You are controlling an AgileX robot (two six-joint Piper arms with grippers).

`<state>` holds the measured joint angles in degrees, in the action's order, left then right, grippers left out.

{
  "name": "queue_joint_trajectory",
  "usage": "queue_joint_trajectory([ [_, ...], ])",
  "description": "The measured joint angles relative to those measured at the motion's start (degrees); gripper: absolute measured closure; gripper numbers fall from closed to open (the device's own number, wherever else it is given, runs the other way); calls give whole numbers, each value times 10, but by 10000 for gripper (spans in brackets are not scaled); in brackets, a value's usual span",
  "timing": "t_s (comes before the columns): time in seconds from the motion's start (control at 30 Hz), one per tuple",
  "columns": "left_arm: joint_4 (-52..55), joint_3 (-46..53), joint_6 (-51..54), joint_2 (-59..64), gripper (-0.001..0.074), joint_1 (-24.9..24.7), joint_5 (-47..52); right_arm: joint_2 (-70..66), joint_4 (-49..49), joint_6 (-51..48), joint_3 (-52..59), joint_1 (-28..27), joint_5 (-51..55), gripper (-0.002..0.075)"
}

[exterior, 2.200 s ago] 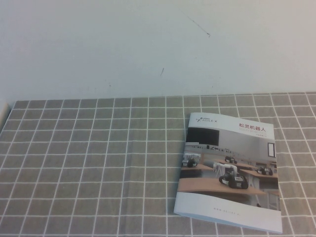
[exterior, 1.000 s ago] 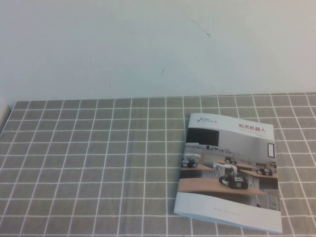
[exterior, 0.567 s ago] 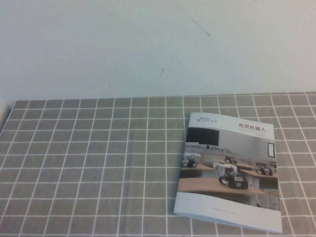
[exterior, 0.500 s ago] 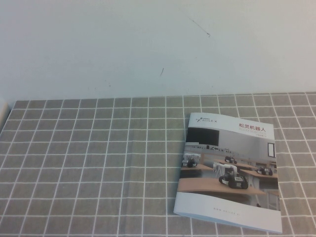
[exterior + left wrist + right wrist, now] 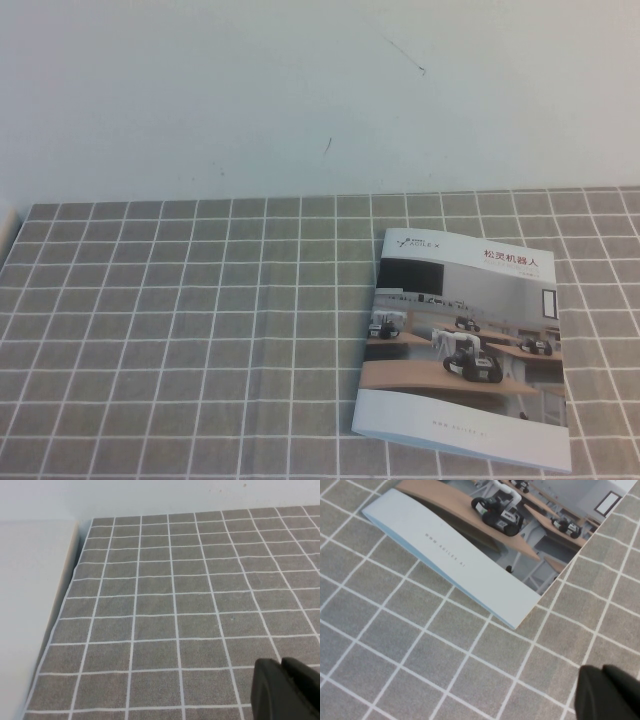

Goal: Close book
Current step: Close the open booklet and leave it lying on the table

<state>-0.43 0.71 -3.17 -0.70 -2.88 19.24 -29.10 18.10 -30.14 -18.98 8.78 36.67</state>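
The book (image 5: pixel 465 350) lies closed and flat on the grey checked cloth at the right of the table, cover up, showing a photo of robots on desks and red Chinese lettering. Its near corner (image 5: pixel 485 555) also shows in the right wrist view. Neither arm appears in the high view. My right gripper (image 5: pixel 602 672) hovers over bare cloth a little off the book's near corner, its dark fingers pressed together and empty. My left gripper (image 5: pixel 281 664) is over the cloth at the left side of the table, fingers together, holding nothing.
The grey checked cloth (image 5: pixel 180 330) covers the table up to a plain white wall (image 5: pixel 300 90). A white surface (image 5: pixel 30 605) borders the cloth's left edge beside my left gripper.
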Motion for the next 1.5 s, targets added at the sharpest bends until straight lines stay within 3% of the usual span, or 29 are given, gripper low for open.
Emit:
queue_joint_trajectory([
  [0.5, -4, 0, -2, 0, 736, 0, 0, 20, 1, 0, 0, -1, 2, 729],
  [0.7, -4, 0, -3, 0, 736, 0, 0, 144, -5, 0, 1, -65, 2, 729],
  [1.07, -4, 0, -3, 0, 736, 0, 0, 298, -72, 0, 189, -106, -133, 729],
  [1.5, -5, 0, -3, 0, 737, 0, 0, 298, -71, 22, 199, -106, -152, 729],
])
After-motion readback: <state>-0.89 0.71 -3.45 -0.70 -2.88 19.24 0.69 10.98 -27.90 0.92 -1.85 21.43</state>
